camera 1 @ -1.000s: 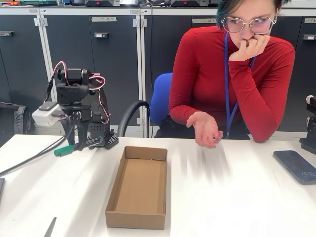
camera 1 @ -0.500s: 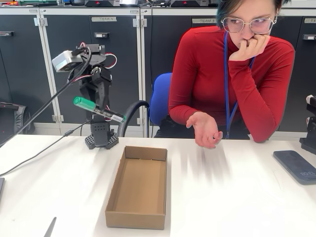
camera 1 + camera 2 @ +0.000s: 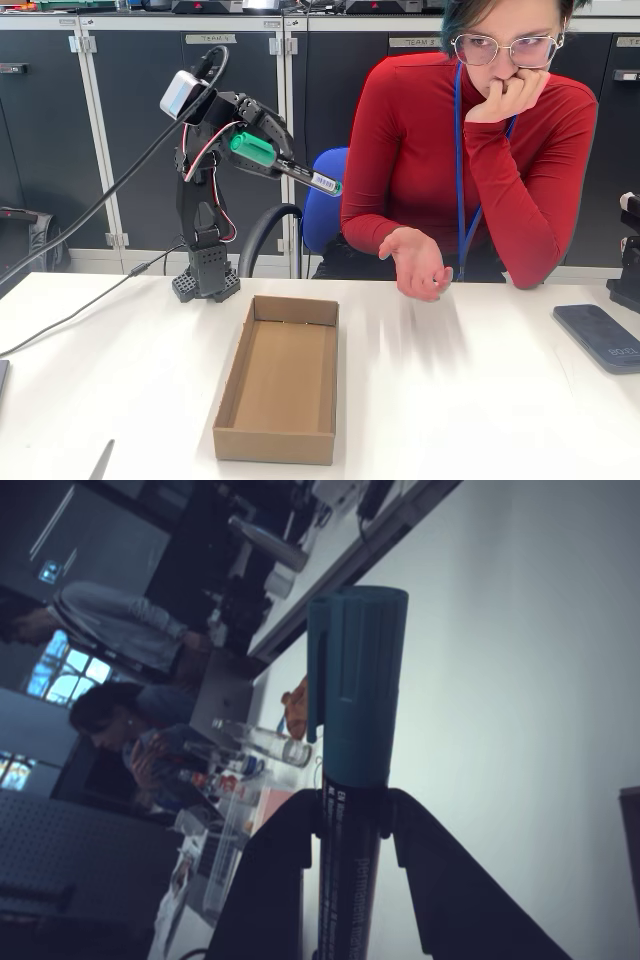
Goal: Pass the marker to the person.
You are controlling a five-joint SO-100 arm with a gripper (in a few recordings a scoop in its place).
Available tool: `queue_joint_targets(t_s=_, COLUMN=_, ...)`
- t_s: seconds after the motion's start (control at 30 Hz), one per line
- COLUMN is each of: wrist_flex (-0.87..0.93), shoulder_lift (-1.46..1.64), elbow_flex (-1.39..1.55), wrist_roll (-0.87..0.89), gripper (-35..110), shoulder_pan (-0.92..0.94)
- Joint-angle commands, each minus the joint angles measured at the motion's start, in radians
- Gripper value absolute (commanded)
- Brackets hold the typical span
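Fixed view: bright, even indoor light, sharp throughout. Soft streaked shadow on the white table [image 3: 480,400], center right. Wrist view: dim, blue-tinted, lying on its side. Green marker [image 3: 352,710] sharp at center; background upper left soft. Bright windows [image 3: 60,670] at left edge.

My frame is matte black plastic, boxy servo housings stacked on a ridged black base [image 3: 205,285]. Red, white and black wires loop along my upper links. A pale grey camera block [image 3: 182,94] sits near my gripper [image 3: 262,152], trailing a black cable [image 3: 90,215].
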Motion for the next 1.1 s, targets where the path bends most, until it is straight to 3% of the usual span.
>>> queue_joint_targets(t_s=0.0, wrist_flex=-0.087, shoulder_lift=-0.006, elbow_flex=0.005, wrist_roll=0.014, gripper=-5, shoulder_pan=-0.12)
queue_joint_targets(t_s=0.6, wrist_flex=-0.333, shoulder_lift=0.02, elbow_flex=0.238, wrist_roll=0.351, gripper=-5, shoulder_pan=-0.667)
queue_joint_targets(t_s=1.07, wrist_flex=-0.106, shoulder_lift=0.037, elbow_flex=0.206, wrist_roll=0.095, gripper=-5, shoulder_pan=-0.884)
